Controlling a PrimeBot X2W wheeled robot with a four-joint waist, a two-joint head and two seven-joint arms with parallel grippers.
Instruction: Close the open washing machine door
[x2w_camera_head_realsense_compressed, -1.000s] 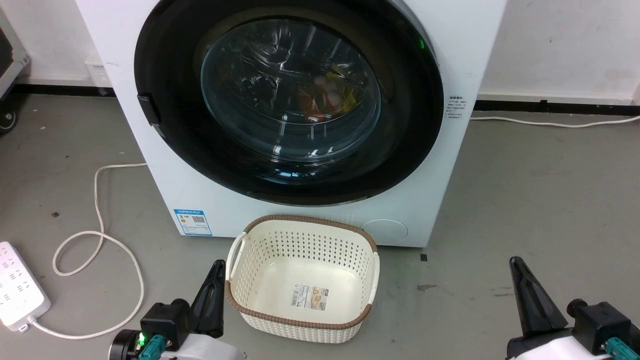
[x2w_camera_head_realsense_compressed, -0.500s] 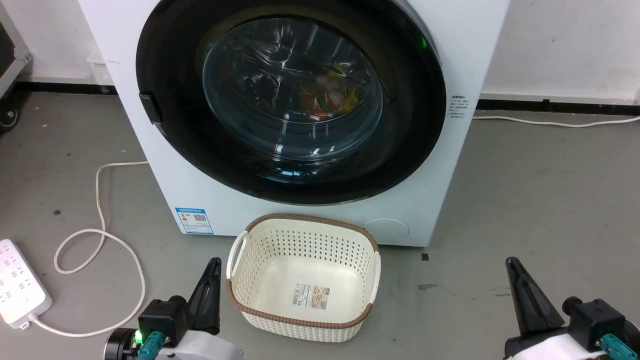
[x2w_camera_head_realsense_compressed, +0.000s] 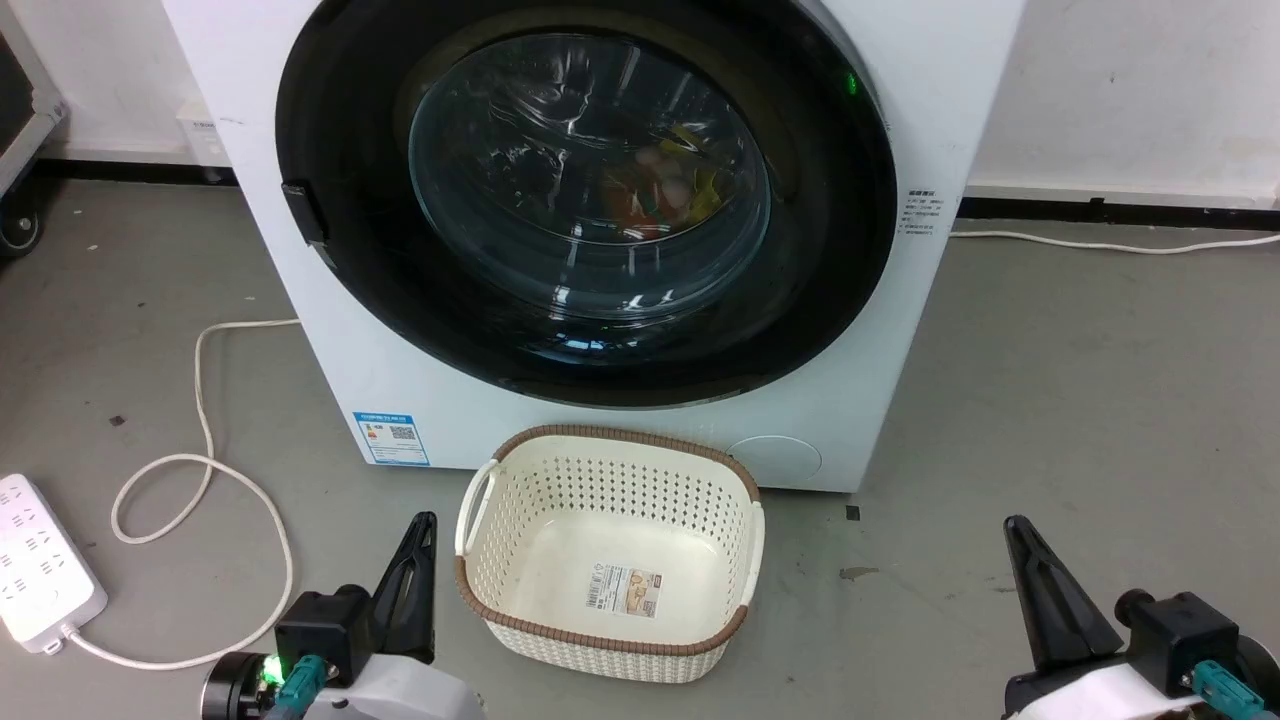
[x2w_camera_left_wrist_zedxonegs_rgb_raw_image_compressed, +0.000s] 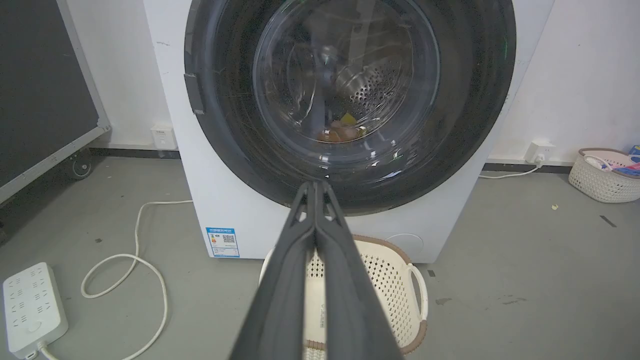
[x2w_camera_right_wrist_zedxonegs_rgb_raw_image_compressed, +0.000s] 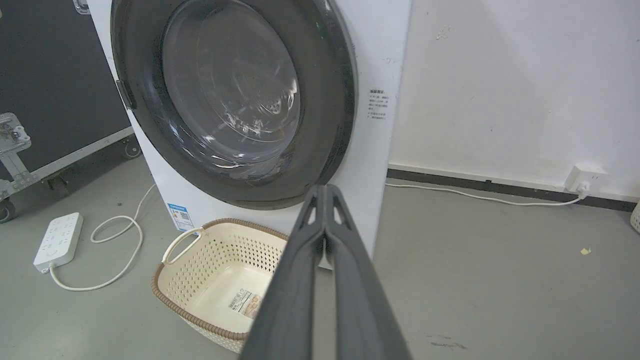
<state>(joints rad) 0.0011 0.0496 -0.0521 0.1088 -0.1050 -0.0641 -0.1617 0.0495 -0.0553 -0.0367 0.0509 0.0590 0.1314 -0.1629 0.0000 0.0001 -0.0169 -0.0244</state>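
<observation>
The washing machine door (x2w_camera_head_realsense_compressed: 590, 190), a wide glossy black rim around a clear glass bowl, lies flat against the front of the white washing machine (x2w_camera_head_realsense_compressed: 400, 400). Coloured laundry shows through the glass. Both grippers hang low and well back from it, apart from the door. My left gripper (x2w_camera_head_realsense_compressed: 427, 522) is shut with nothing in it, just left of the basket. My right gripper (x2w_camera_head_realsense_compressed: 1012, 525) is shut and empty too, at the lower right. In the left wrist view the left gripper (x2w_camera_left_wrist_zedxonegs_rgb_raw_image_compressed: 315, 186) points at the door (x2w_camera_left_wrist_zedxonegs_rgb_raw_image_compressed: 350, 95). In the right wrist view the right gripper (x2w_camera_right_wrist_zedxonegs_rgb_raw_image_compressed: 325, 189) points at the washing machine's (x2w_camera_right_wrist_zedxonegs_rgb_raw_image_compressed: 375, 125) lower right front, with the door (x2w_camera_right_wrist_zedxonegs_rgb_raw_image_compressed: 230, 100) up to the left.
A cream perforated basket (x2w_camera_head_realsense_compressed: 610, 447) stands on the floor right before the washer. A white power strip (x2w_camera_head_realsense_compressed: 40, 565) and its looped cable (x2w_camera_head_realsense_compressed: 200, 400) lie at the left. Another basket (x2w_camera_left_wrist_zedxonegs_rgb_raw_image_compressed: 602, 175) sits by the wall at the right. A black wheeled case (x2w_camera_right_wrist_zedxonegs_rgb_raw_image_compressed: 50, 100) stands at the left.
The head view has drifted slightly. Both shut grippers have slipped a little to the left in it. The door has not moved.
</observation>
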